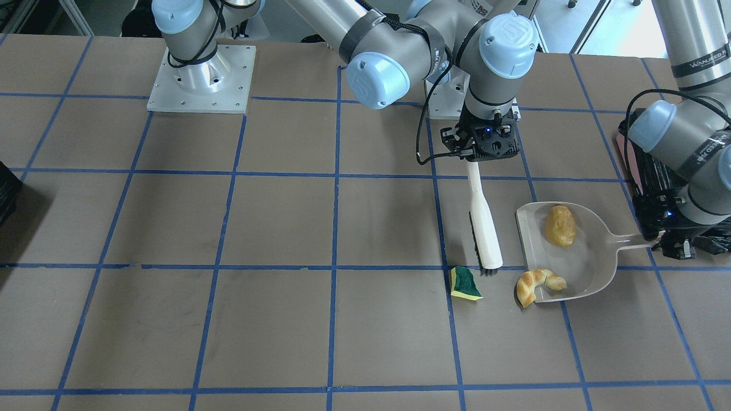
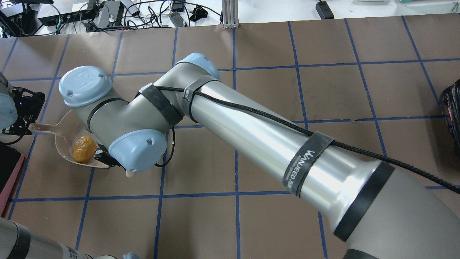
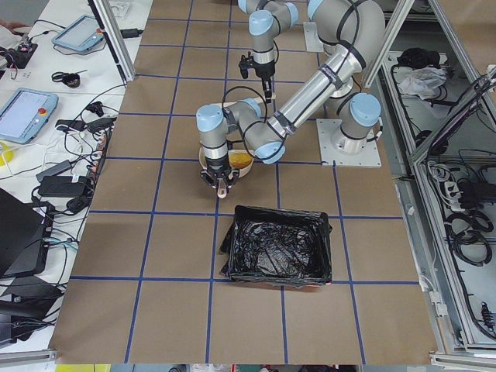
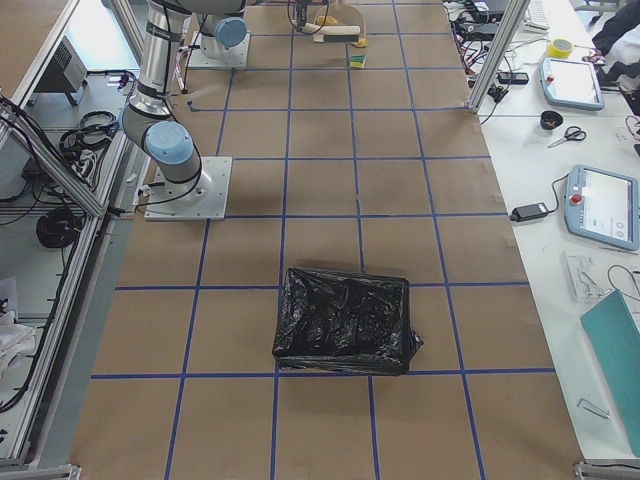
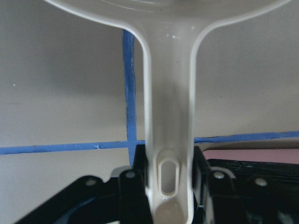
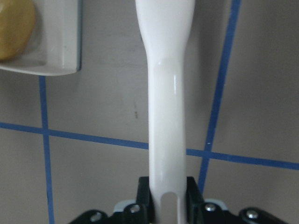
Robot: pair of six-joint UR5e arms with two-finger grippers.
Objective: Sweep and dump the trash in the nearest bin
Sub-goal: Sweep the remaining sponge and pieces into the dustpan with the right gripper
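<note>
Currently, with every position given against the dustpan (image 1: 591, 260):

1. Left gripper (image 5: 170, 191) is clamping the dustpan's handle at its slotted end, with a finger pressing on each side. The pan is tilted, with its handle end held up off the table (image 1: 228, 228).
2. Right gripper (image 6: 168, 198) is squeezing the brush (image 1: 485, 228) by the end of its white handle, jaws closed tight on it.
3. Brush is running roughly parallel to the dustpan's open mouth, just outside it. The handle is pointing toward the robot's side and the black bristles are sitting at the other end.
4. Potato (image 1: 559, 225) is sitting inside the dustpan, toward the side wall nearer the robot.
5. Croissant (image 1: 537, 283) is straddling the dustpan's lip at the opposite corner of the mouth, with one end resting in the pan and the other hanging out over the table.
6. Sponge (image 1: 465, 282) is lying on the table outside the dustpan, on the far side of the brush and just beside the bristle tip. I cannot tell whether the two are touching.
7. Bin (image 3: 275, 248), pink with a black bag, is sitting near the dustpan's handle end, beside the left gripper.
8. Second bin (image 4: 345, 320) is sitting well apart from the dustpan, toward the table's other end.
</note>
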